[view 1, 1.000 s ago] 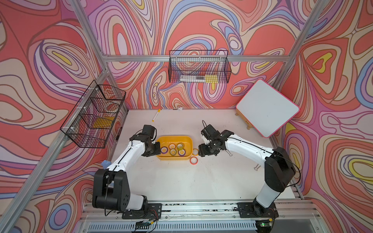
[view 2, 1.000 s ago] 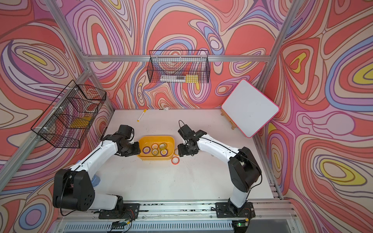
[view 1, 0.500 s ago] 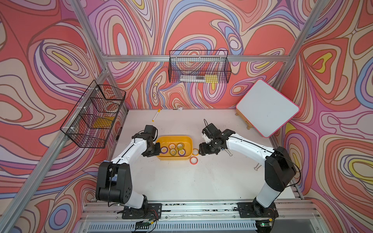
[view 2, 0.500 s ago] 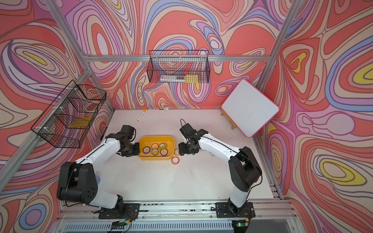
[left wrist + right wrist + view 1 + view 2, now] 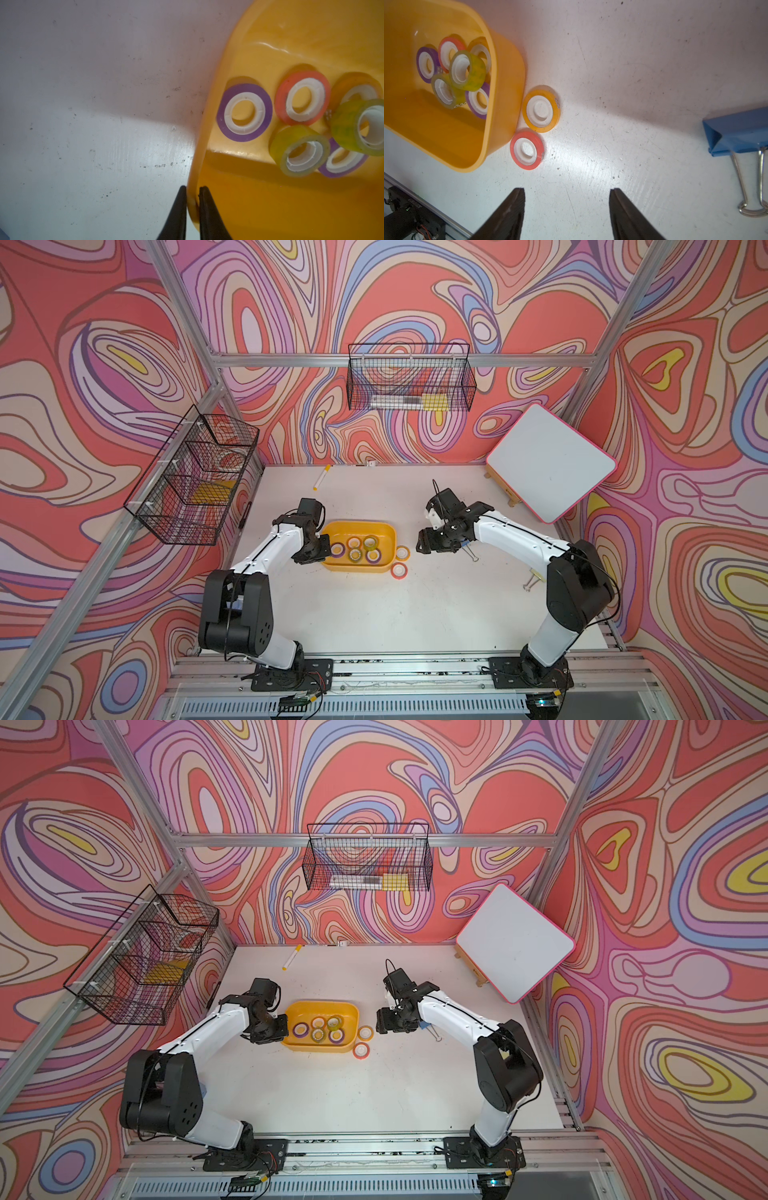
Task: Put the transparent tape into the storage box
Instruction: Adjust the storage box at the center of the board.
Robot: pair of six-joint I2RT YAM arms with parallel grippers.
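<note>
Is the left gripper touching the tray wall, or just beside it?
Touching. The left wrist view shows the left gripper pinching the tray rim, one finger on each side, with no gap.

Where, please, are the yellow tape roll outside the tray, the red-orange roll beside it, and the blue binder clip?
yellow tape roll (image 5: pixel 531 111), right wrist view, on its white core.
red-orange roll (image 5: pixel 517 150), right wrist view, on its white core.
blue binder clip (image 5: pixel 740 133), right wrist view, on its blue body.
</note>
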